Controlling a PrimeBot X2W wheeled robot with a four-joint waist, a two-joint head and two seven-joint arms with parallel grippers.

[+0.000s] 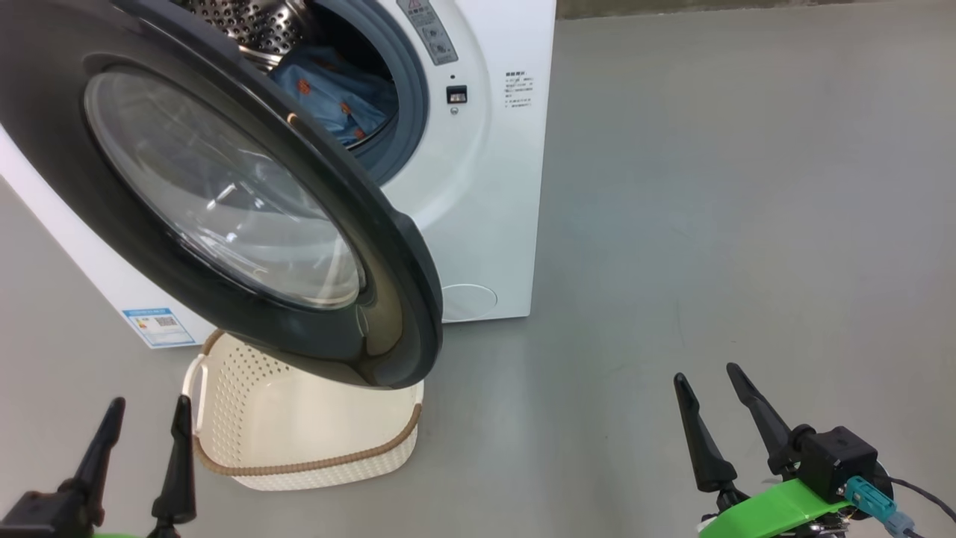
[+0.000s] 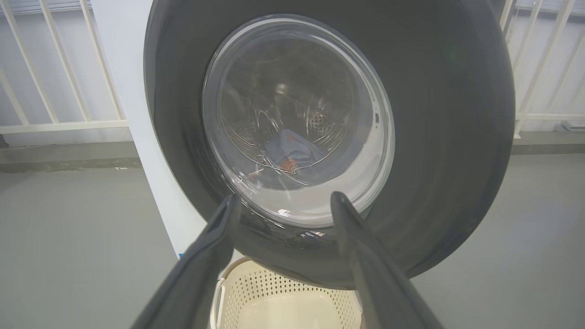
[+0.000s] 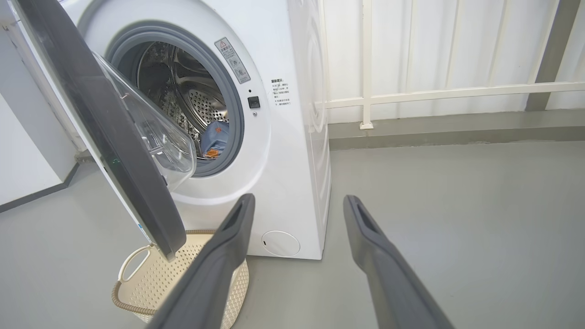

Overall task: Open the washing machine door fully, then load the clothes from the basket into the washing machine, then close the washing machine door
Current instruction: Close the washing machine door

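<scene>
Head view: the washing machine door [image 1: 224, 194] stands swung partway out from the washing machine [image 1: 478, 187], its black rim hanging over the back of the basket [image 1: 299, 468] on the floor [image 1: 709, 187].
Load: the clothes [image 1: 336, 97] lie inside the steel drum [image 1: 246, 26], behind the grey gasket [image 1: 407, 97].
Left side: the left tool [image 1: 149, 403] sits low, just beside the basket's left handle, fingers spread apart with nothing between them. In the left wrist view they frame the bottom of the door glass.
Right side: the right tool [image 1: 706, 373] is over bare floor, well apart from the machine, fingers parted and holding nothing.
In the way: the door lies between the left tool and the drum mouth.
Open room: wide grey floor lies right of the machine. From the right wrist view the drum mouth shows past the door's edge.
Edges: a white railing [image 3: 434, 93] runs behind the machine.
Hidden: the door covers the basket's rear and much of the machine's front. Whether door and basket touch cannot be told. The print on the blue sticker [image 1: 159, 326] is too small to read.
</scene>
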